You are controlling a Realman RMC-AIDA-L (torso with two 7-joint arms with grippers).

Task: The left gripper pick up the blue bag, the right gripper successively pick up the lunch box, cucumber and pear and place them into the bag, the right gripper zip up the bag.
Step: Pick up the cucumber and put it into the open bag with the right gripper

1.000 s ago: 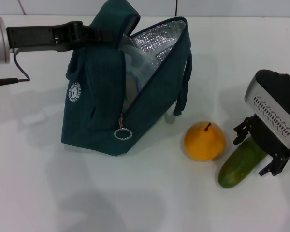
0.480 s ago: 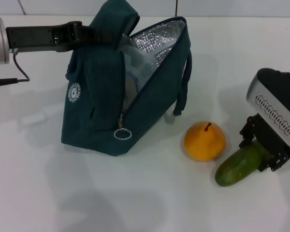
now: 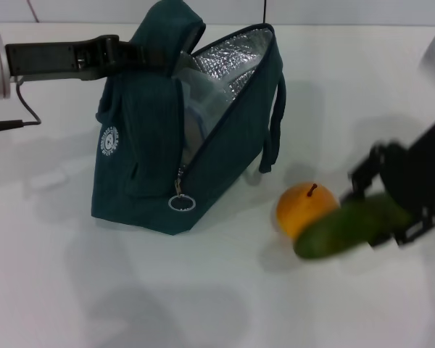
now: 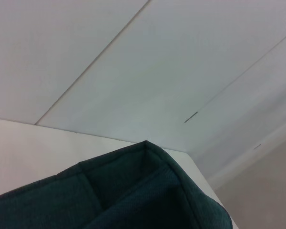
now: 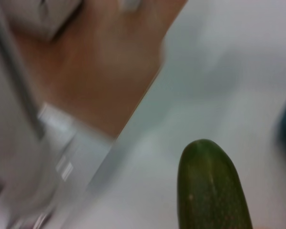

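Left of our right pincer (image 3: 391, 206), clamped on the cucumber (image 3: 341, 227), the blue bag (image 3: 181, 123) gaped, its rim gripped by the left pincer (image 3: 134, 54); the cucumber's long axis pointed bagward.

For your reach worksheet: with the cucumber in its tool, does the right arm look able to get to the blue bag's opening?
Probably yes. The right tool grips the cucumber clear of the table; the blue bag, held by the left tool, gapes toward it. The pear sits low between.

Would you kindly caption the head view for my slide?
Right claw carries the cucumber past the pear; left claw holds the blue bag open.
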